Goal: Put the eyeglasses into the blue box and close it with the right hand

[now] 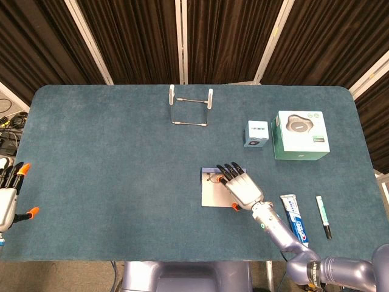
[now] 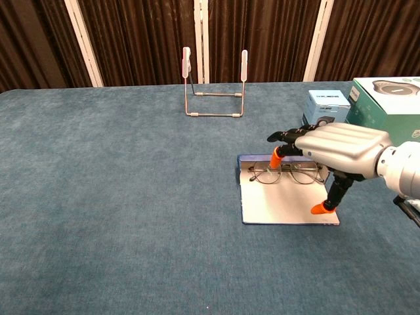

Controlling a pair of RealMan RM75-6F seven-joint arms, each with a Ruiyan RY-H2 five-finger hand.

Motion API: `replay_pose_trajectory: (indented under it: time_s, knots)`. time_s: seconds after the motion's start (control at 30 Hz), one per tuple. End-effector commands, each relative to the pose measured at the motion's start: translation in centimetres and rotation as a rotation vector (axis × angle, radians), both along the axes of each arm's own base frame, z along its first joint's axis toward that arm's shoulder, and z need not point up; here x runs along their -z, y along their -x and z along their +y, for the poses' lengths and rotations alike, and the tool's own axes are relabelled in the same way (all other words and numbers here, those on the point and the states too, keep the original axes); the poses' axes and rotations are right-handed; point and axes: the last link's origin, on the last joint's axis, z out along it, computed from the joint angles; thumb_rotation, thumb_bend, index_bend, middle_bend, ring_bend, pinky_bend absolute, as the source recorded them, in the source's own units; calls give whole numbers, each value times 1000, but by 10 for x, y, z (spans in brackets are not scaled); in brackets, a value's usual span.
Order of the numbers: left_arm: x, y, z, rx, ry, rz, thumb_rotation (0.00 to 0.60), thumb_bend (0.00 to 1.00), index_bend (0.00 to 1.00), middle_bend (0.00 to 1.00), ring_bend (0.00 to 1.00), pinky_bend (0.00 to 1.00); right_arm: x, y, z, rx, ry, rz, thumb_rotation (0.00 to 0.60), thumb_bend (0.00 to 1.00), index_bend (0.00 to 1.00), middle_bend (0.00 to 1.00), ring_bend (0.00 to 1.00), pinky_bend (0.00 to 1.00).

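Right hand (image 2: 338, 149): flat, palm down, fingers apart, holding nothing; hovering over the open blue box (image 2: 287, 204), fingertips above the glasses, thumb tip down near the front right corner of the lid.
Eyeglasses (image 2: 283, 173): lying in the far part of the blue box, lenses toward the chest camera, partly under the fingertips; contact with the fingers not clear.
Blue box: open, pale lid lying flat toward the robot, centre-right on the table (image 1: 109, 152).
Left hand (image 1: 8, 193): at the far left table edge in head view, fingers spread, empty.
Wire stand (image 2: 214, 84): upright at the back, well apart from the box.
Small blue carton (image 1: 256, 134), green boxed item (image 1: 300, 135): side by side, right rear.
Toothpaste tube (image 1: 293, 216), pen (image 1: 323, 216): right front, near the right forearm.
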Motion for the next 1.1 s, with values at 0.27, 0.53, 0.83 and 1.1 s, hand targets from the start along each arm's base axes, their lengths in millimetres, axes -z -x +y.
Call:
replay_pose_trajectory:
  time_s: [0.27,0.53,0.83,1.1]
  knots:
    - [-1,0,-1,1,-1,-2,600,0,0,0,0,0,13,-1,7,-7,-15,11,600,130,292,0,0,0]
    - [-2,2,-1,-6,-4,-2,600,0,0,0,0,0,24,-1,11,-11,-38,12,600,130,304,0,0,0]
    - [-1,3,0,-11,-2,3,600,0,0,0,0,0,33,0,10,-13,-44,6,600,129,312,0,0,0]
    - [0,4,1,-16,-1,3,600,0,0,0,0,0,36,-3,6,-20,-34,1,600,130,318,0,0,0]
